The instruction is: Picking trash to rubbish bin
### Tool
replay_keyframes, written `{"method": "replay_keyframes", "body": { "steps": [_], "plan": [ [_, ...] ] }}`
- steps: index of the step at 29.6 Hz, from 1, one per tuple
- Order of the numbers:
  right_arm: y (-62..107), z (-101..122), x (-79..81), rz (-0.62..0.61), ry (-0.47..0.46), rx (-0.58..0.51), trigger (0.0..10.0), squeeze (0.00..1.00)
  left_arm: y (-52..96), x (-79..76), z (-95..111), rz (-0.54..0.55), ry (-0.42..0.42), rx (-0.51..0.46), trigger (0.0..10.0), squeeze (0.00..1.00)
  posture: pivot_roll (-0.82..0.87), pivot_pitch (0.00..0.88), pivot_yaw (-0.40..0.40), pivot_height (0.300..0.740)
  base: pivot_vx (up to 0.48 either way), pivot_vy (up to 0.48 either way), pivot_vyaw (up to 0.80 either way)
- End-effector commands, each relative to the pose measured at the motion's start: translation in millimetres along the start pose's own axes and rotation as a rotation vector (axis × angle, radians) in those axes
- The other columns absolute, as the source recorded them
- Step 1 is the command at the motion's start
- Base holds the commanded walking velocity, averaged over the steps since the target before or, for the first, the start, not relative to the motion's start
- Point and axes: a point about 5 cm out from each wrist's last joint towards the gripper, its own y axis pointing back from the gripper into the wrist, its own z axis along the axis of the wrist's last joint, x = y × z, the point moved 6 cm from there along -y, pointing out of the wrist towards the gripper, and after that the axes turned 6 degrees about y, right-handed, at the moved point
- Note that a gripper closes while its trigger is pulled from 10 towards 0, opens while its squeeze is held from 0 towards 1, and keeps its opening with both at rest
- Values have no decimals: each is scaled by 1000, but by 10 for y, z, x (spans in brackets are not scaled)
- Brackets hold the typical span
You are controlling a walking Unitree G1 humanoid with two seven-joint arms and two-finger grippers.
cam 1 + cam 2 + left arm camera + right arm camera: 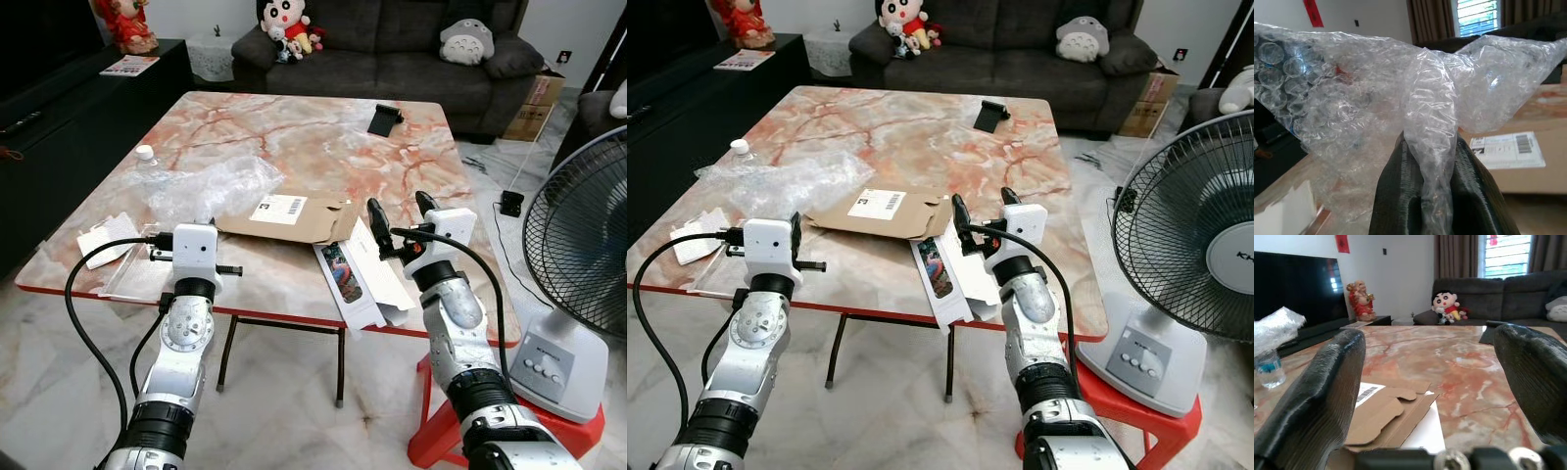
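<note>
The bubble wrap (1415, 98) hides part of the table (1542, 98) and the bottle (146, 155). The flat cardboard box (294, 217) covers one end of the white box (358, 274). The fan (578, 245) is cut off at the picture's edge. The label's (279, 208) print is too small to read.

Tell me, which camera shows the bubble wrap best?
The left wrist view: the bubble wrap sits close up, pinched between the left gripper's fingers. The eye views show it smaller, as a clear heap held over the table. The right wrist view catches an edge of it.
</note>
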Motion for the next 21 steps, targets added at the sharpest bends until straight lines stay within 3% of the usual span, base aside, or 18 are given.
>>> {"method": "replay_keyframes", "body": {
  "steps": [1, 4, 21],
  "plan": [
    [-68, 127, 15, 0, -1, -40, 10000, 0, -56, -6, 57, -6, 4, -18, 10000, 0, -2, 0, -1, 740, 0, 0, 0],
    [-17, 54, 12, -8, -6, -23, 10000, 0, -56, -95, 63, -41, 6, -20, 10000, 0, 4, 0, 11, 740, 0, 0, 0],
    [-110, 118, -38, -35, -14, -33, 10000, 0, -98, -67, 23, -30, 14, -21, 10000, 0, -9, 0, 4, 740, 0, 0, 0]
  ]
}}
